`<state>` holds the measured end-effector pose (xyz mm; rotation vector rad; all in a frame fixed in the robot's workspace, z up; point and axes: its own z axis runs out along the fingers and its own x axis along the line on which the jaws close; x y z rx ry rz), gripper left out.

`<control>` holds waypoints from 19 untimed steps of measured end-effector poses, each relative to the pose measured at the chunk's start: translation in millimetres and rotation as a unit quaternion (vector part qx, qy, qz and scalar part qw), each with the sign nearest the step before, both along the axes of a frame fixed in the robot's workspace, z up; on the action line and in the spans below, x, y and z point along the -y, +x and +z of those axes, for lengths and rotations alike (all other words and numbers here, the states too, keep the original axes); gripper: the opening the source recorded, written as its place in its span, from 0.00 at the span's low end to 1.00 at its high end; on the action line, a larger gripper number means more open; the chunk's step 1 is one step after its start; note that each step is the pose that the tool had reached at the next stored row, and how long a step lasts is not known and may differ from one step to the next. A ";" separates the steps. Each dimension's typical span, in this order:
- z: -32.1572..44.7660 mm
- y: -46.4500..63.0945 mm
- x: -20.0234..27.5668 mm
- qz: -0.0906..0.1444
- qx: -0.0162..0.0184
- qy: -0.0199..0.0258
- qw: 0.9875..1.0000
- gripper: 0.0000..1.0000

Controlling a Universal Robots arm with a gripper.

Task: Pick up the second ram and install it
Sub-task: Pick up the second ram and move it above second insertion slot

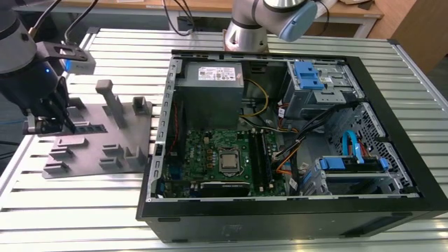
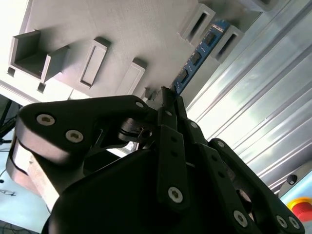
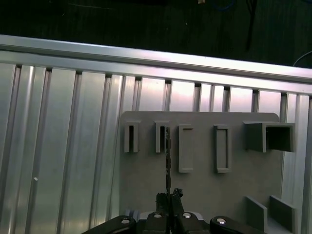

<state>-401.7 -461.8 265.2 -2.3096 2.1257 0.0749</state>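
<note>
The second ram (image 1: 91, 126) is a long dark board held on its edge above the grey plastic fixture (image 1: 91, 152), at the exterior view's left. In the second wrist view the second ram (image 2: 197, 56) runs between two slotted holders of the fixture (image 2: 122, 29). In the first wrist view the second ram (image 3: 167, 156) appears edge-on as a thin dark line that ends between my fingers. My gripper (image 1: 60, 125) (image 2: 165, 92) (image 3: 168, 196) sits at the board's near end, fingers shut on it.
An open computer case (image 1: 157, 157) lies to the exterior view's right of the fixture, with a green motherboard (image 1: 217, 147) and a power supply (image 1: 210, 79) inside. A second arm's base (image 1: 245, 31) stands behind the case. The ribbed metal table (image 1: 77, 210) carries everything.
</note>
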 end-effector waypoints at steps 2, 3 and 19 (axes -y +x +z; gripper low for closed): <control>3.0 0.0 0.0 0.000 0.000 0.000 1.000 0.14; 4.4 0.0 0.0 0.000 0.000 0.000 1.000 0.14; 27.3 0.0 0.0 0.000 0.000 0.000 1.000 0.14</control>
